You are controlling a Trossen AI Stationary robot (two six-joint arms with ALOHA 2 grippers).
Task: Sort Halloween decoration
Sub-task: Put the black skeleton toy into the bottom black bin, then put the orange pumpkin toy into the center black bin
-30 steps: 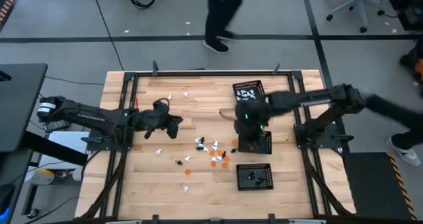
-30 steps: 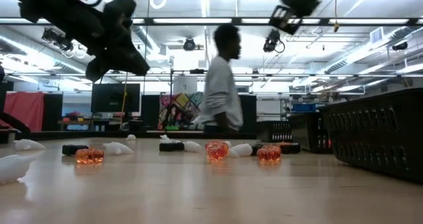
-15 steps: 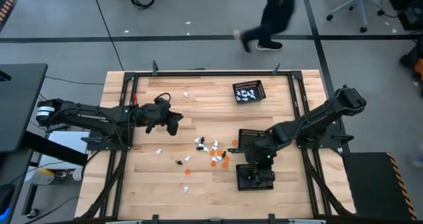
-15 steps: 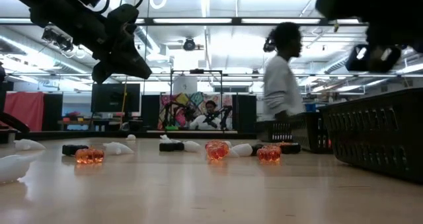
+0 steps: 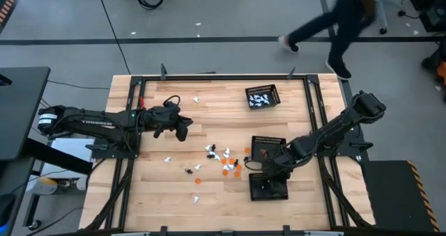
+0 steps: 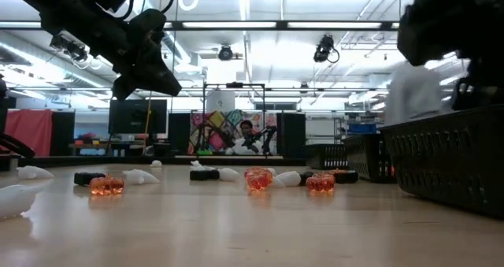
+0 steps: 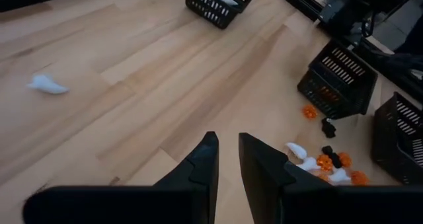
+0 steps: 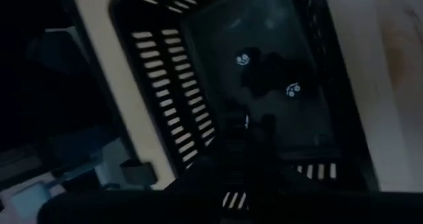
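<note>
The Halloween decoration, tiny white, orange and black figures (image 5: 224, 161), lies scattered mid-table, also in the low view (image 6: 258, 178) and the left wrist view (image 7: 325, 163). One white figure (image 7: 46, 85) lies apart. My left gripper (image 5: 182, 130) hangs above the table's left half, its fingers (image 7: 228, 163) open by a narrow gap with nothing between them. My right gripper (image 5: 267, 172) hangs over the near black tray (image 5: 269, 189), pointing down into it (image 8: 256, 128). Its fingers look shut, with nothing seen between them. Black figures (image 8: 268, 75) lie on the tray's floor.
Three black mesh trays stand right of centre: a far one (image 5: 262, 97) with white figures, a middle one (image 5: 269, 148) and the near one. The near tray's wall (image 6: 449, 161) fills the low view's right. A person walks beyond the table's far edge.
My right gripper has swung from between the far and middle trays toward the table's near edge and come down over the near tray, rolling as it went. My left gripper has shifted a little toward the far edge. The person behind the table has walked right.
</note>
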